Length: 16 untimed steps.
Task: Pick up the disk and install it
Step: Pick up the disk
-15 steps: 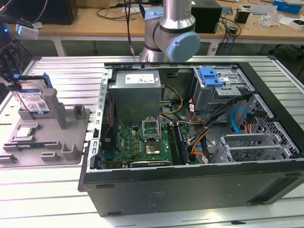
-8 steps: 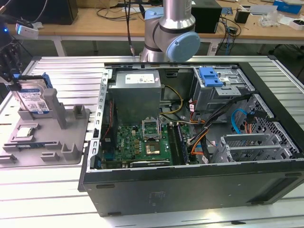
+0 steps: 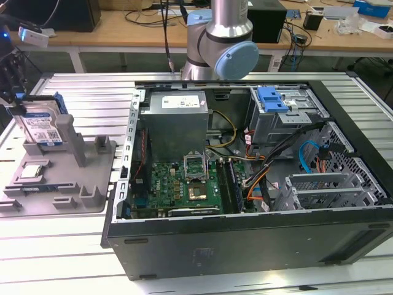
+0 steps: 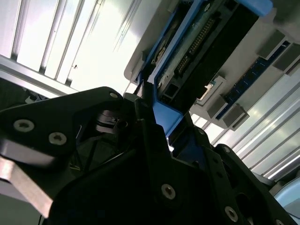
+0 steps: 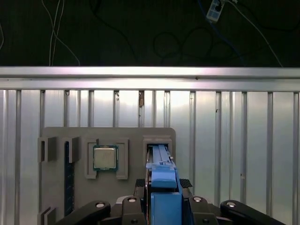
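Observation:
The disk (image 3: 42, 126) stands on edge at the back of the grey fixture (image 3: 80, 184), at the exterior view's left. It has a silver face with a white-and-blue label and a blue frame. My gripper (image 3: 20, 99) comes down on its top edge from above. In the first wrist view the disk's blue frame (image 5: 162, 180) runs between the black fingers (image 5: 139, 183) and down into the fixture's slot. The second wrist view shows the disk's underside and connector (image 4: 197, 42), with the fingers at the frame. The gripper is opening around the disk.
A small square CPU chip (image 3: 31, 172) lies in a pocket of the fixture beside the disk. The open computer case (image 3: 245, 153) fills the middle, with the grey drive cage (image 3: 288, 117) and its blue latch (image 3: 272, 98) at the back right. The arm's base (image 3: 224, 43) stands behind the case.

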Each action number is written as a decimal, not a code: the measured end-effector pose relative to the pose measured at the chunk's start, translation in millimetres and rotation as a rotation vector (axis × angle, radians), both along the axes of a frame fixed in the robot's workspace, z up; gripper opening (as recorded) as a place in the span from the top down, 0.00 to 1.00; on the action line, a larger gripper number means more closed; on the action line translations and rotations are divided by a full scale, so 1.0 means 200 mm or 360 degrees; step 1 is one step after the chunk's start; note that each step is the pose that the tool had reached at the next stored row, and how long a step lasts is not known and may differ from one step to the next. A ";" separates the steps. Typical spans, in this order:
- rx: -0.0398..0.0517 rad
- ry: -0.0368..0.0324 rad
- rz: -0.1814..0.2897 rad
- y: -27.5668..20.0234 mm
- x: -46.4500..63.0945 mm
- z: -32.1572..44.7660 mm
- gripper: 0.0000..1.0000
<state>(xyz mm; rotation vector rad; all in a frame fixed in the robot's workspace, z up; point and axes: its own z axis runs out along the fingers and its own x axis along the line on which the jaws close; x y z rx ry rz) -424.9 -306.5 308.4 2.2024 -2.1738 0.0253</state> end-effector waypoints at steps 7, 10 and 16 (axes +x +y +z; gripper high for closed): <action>0.0000 0.0000 0.0000 0.000 0.00 0.077 0.63; 0.0000 0.0000 0.0000 0.000 0.00 0.125 0.63; 0.0000 0.0000 0.0000 0.000 0.00 0.202 0.63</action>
